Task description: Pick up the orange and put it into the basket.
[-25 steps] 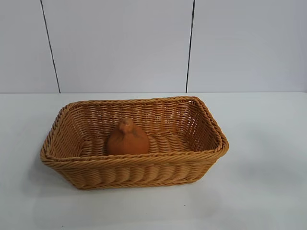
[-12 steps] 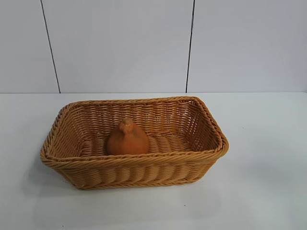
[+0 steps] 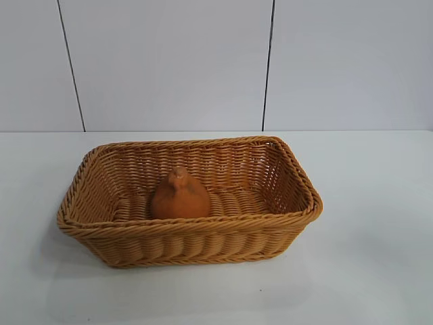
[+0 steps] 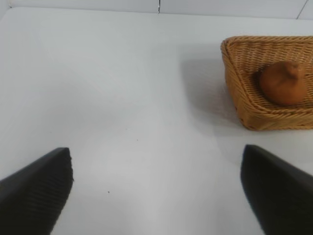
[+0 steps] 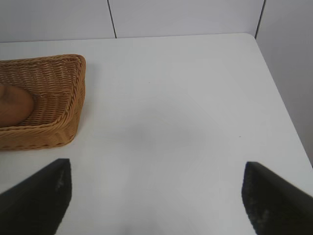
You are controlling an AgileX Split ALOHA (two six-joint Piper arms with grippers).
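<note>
Orange: the dull-orange, dome-shaped citrus fruit (image 3: 180, 196) with rough matte skin sits inside the basket, on its woven floor, close behind the near long wall and a little left of the middle in the exterior view.
Orange's axis: upright, with the broad rounded base down and the knobby protruding top pointing up, tipped a little toward the back wall; it is about as tall as it is wide at the base.
Basket: the large rectangular tan-orange woven wicker basket (image 3: 203, 244) stands on the tabletop with its long sides running across the exterior view, the right end turned a little away from the camera.
Basket's make: sloping sides of tight horizontal weave, open lattice strips near the top of the far and end walls, and a thick braided rim all round.
Tabletop: a smooth, matte white surface (image 3: 365, 271), with a soft shadow round the basket's foot.
Left gripper: the left gripper (image 4: 156, 191) hangs above bare tabletop, angled down and forward, well apart from the basket, which lies off to one side ahead of it.
Left fingers: two black ribbed fingers (image 4: 36, 193) spread wide, with nothing between them.
Right gripper: the right gripper (image 5: 156, 196) hangs likewise over bare tabletop on the basket's other side, angled down and forward, well apart from it.
Right fingers: black fingers (image 5: 34, 198) spread wide and holding nothing.
Backdrop: pale wall panels (image 3: 169, 61) with thin dark vertical seams.
</note>
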